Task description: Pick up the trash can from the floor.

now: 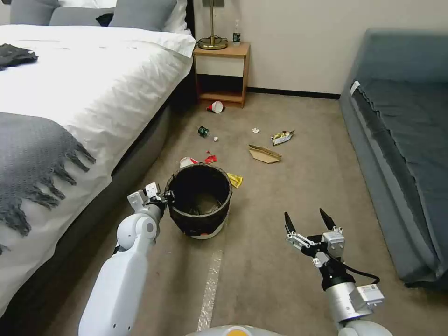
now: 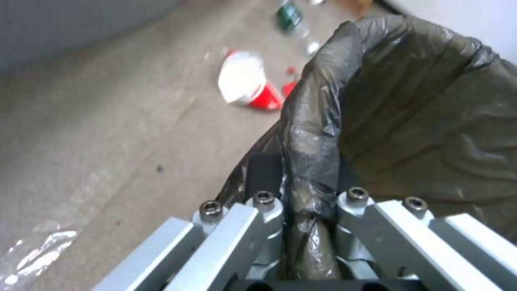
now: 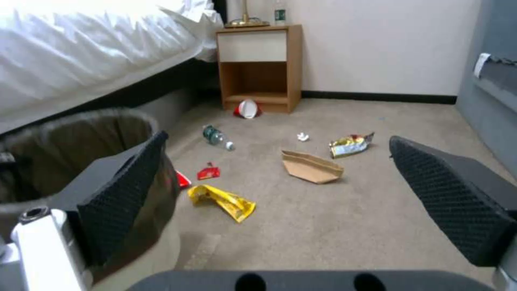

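The trash can (image 1: 199, 200), white with a black liner over its rim, stands on the floor (image 1: 289, 196) beside the bed. My left gripper (image 1: 164, 198) is at the can's left rim. In the left wrist view the left gripper (image 2: 308, 218) is shut on the liner-covered rim, and the trash can (image 2: 409, 105) opens dark beyond it. My right gripper (image 1: 304, 215) hangs open over bare carpet to the right of the can, holding nothing. In the right wrist view the right gripper (image 3: 277, 139) has its black pads (image 3: 129, 190) wide apart, with the trash can (image 3: 70, 141) beside one finger.
A bed (image 1: 70, 93) runs along the left and a grey sofa (image 1: 401, 140) along the right. A nightstand (image 1: 223, 74) stands at the far wall. Litter lies beyond the can: a red cup (image 1: 216, 107), green bottle (image 1: 203, 131), brown paper bag (image 1: 264, 154), snack wrappers (image 1: 282, 137). A pale stripe (image 1: 211, 284) marks the carpet.
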